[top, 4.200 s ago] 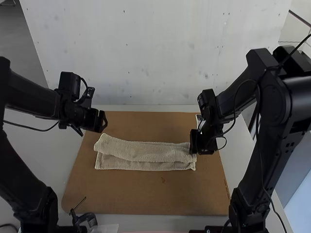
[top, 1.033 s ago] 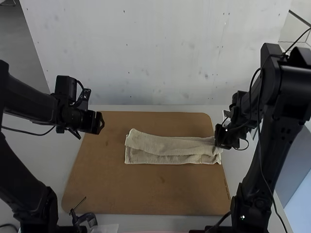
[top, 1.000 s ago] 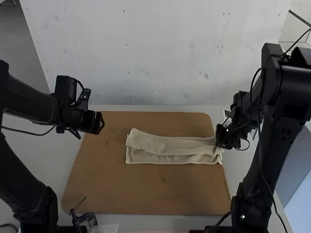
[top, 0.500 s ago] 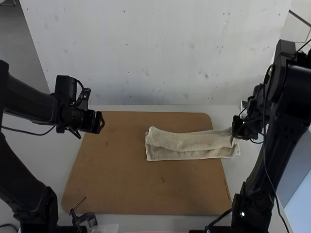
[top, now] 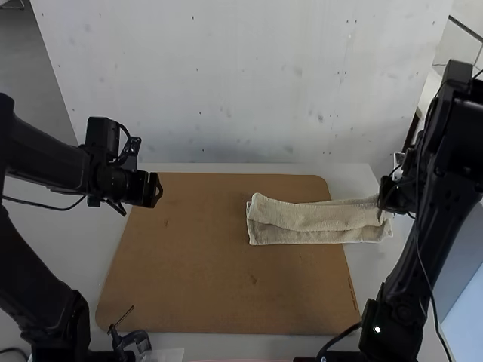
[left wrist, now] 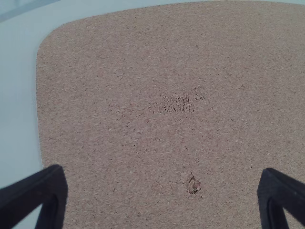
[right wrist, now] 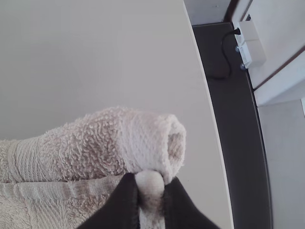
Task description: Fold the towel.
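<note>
The towel (top: 313, 219) lay in a long folded strip, its left end on the brown board (top: 226, 286), its right end past the board's right edge, near the right edge of the bench (top: 351, 179). The right end effector (right wrist: 151, 183) was clamped on a tuft of that right end; I could not tell whether it had every layer. The left end effector (left wrist: 163, 179) stood apart and empty above the board, towards its far left corner.

The looped pile looked soft, limp and light, hardly fragile, and likely to grip well rather than slip. With so little stiffness, a pull on one layer would probably skew the strip and leave the lower layer behind. For a further fold, the better hold seemed to be deep on a short end, all layers pinched together, with the free left end kept flat.
</note>
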